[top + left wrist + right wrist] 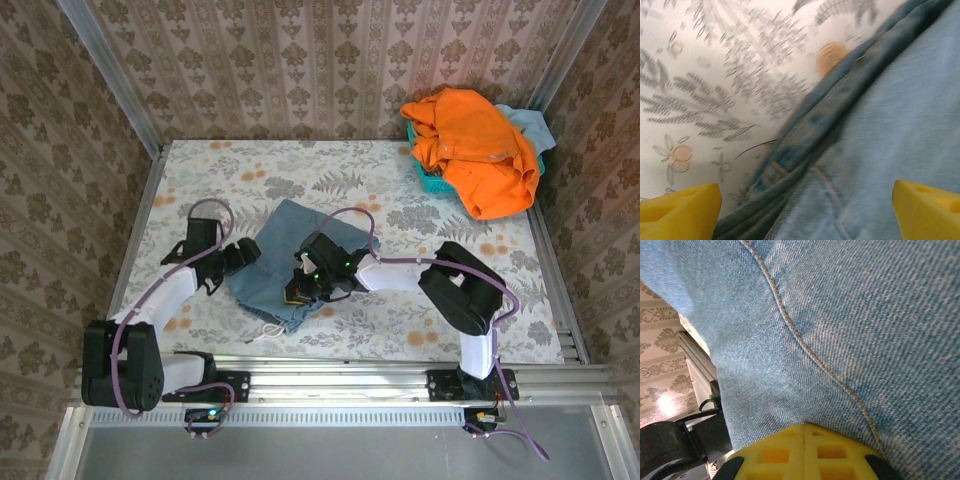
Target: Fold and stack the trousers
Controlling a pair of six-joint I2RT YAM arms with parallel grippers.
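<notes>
The trousers (pixel 285 235), faded light-blue denim, lie folded in the middle of the flowered table. My left gripper (pixel 245 255) sits at their left edge; in the left wrist view its yellow fingertips (pixel 685 207) stand wide apart over the folded hem and denim (pixel 900 125), open around nothing. My right gripper (pixel 297 290) is at the near right part of the trousers. In the right wrist view its yellow pads (pixel 804 440) are pressed together with denim (pixel 840 315) pinched at the tip and draped up in front of the camera.
A teal basket (pixel 432 178) at the back right holds a bright orange garment (pixel 475 145) and a pale turquoise cloth (pixel 525 125). A white drawstring (pixel 265 330) trails toward the near metal rail (pixel 400 365). Patterned walls close in three sides.
</notes>
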